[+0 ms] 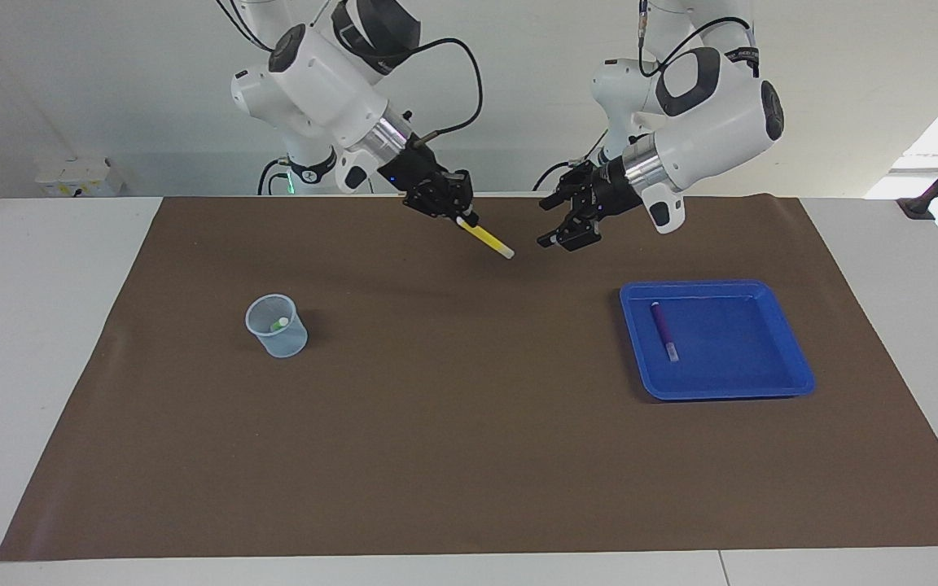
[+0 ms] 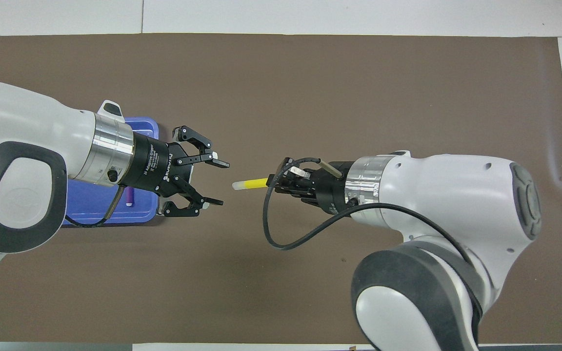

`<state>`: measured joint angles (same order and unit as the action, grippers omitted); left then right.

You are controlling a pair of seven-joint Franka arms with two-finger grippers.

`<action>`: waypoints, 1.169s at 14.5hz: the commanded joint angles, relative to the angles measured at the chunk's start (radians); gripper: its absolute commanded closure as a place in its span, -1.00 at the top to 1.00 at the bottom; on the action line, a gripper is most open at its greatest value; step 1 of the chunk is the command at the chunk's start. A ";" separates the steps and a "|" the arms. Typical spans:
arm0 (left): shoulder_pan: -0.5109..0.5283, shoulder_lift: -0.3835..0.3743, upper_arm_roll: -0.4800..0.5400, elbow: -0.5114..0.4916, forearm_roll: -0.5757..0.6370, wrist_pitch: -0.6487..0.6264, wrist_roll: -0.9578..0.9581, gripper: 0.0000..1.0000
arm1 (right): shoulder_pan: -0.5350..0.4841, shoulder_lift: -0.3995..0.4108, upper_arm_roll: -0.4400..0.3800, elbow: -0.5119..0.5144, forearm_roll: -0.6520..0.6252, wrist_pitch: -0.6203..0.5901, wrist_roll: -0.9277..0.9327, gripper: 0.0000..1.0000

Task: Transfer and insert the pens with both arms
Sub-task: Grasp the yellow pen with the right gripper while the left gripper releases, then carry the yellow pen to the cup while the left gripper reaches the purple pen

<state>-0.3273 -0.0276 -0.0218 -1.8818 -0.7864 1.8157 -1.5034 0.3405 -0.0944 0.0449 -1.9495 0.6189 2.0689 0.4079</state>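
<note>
The yellow pen hangs over the brown mat, pale end pointing at the left gripper. My right gripper is shut on its other end. My left gripper stands open a short gap away from the pen's tip, touching nothing. The purple pen lies flat in the blue tray. The green pen stands in a clear cup; the overhead view hides both under the right arm.
A brown mat covers most of the white table. The tray sits toward the left arm's end, the cup toward the right arm's end. My two arms with green-lit bases stand at the robots' edge.
</note>
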 commanded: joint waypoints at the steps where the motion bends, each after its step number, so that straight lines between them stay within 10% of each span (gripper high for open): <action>1: -0.001 -0.029 0.016 -0.036 0.001 0.019 0.093 1.00 | -0.164 0.035 0.004 0.113 -0.172 -0.228 -0.325 -1.00; 6: 0.069 -0.052 0.020 -0.109 0.252 0.017 0.462 1.00 | -0.235 0.047 0.003 0.116 -0.583 -0.233 -0.901 -1.00; 17: 0.266 0.075 0.020 -0.261 0.568 0.332 1.442 1.00 | -0.340 0.035 0.003 -0.066 -0.647 -0.133 -1.025 -1.00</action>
<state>-0.0585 0.0081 0.0016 -2.1386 -0.2772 2.0805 -0.1430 0.0272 -0.0422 0.0334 -1.9734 -0.0112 1.9093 -0.5996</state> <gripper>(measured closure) 0.000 0.828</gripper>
